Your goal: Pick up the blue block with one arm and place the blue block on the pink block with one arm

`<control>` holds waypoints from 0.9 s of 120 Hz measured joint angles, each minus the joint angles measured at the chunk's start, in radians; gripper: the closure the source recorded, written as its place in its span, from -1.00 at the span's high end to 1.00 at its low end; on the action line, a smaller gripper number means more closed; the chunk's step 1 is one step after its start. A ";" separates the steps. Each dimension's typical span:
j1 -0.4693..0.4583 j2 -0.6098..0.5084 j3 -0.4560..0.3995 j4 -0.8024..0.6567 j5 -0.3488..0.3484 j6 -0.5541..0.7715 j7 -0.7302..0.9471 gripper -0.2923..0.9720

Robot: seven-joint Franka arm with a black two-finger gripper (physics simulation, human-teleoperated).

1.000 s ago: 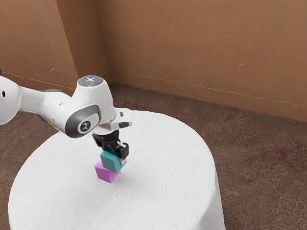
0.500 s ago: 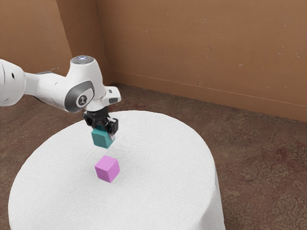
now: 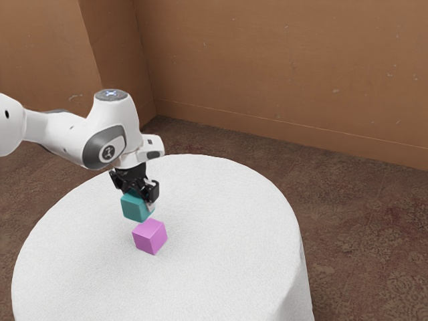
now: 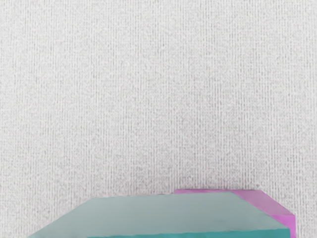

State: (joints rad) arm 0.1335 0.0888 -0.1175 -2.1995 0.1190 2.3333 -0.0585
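Two brown walls [image 3: 281,60] meet in a corner behind the scene, and a mottled brown floor [image 3: 361,207] runs all round the table. One round tabletop [image 3: 234,221], draped in white cloth, takes up the lower half of the exterior view. Its rim curves away at the far side and drops off on the exterior view's right. Bare cloth spreads wide from the blocks toward that right edge and toward the near edge. The stretch toward the exterior view's left rim is narrower and lies under the arm.

The white arm [image 3: 60,134] enters from the exterior view's left, above the tabletop, with its hand pointing down. The black gripper [image 3: 138,195] is clenched on the blue block [image 3: 134,208], which renders teal, with a finger on either side of it. The block hangs tilted, clear of the cloth.

The pink block [image 3: 150,236] rests on the tabletop just below the held block and a little toward the exterior view's right. The blue block's lowest corner comes very close to the pink block's top, but I cannot tell whether they touch. In the wrist view the blue block [image 4: 163,215] sits directly under the hand. The pink block [image 4: 270,206] juts out past one side of it, so the two are not squarely aligned.
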 joint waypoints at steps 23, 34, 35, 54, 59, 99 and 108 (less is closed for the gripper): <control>-0.005 -0.001 -0.003 -0.007 -0.001 0.014 0.004 0.05; -0.023 -0.002 -0.003 -0.006 -0.002 0.018 0.005 0.05; -0.024 -0.002 -0.003 -0.006 -0.002 0.018 0.005 0.05; -0.023 -0.034 -0.003 -0.047 -0.002 0.030 0.007 0.05; -0.020 -0.038 -0.003 -0.055 -0.002 0.034 0.007 0.05; -0.031 -0.057 -0.020 -0.085 -0.003 0.050 0.005 0.05; -0.039 -0.060 -0.021 -0.088 -0.004 0.051 0.003 0.05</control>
State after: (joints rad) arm 0.0947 0.0291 -0.1383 -2.2879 0.1154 2.3843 -0.0554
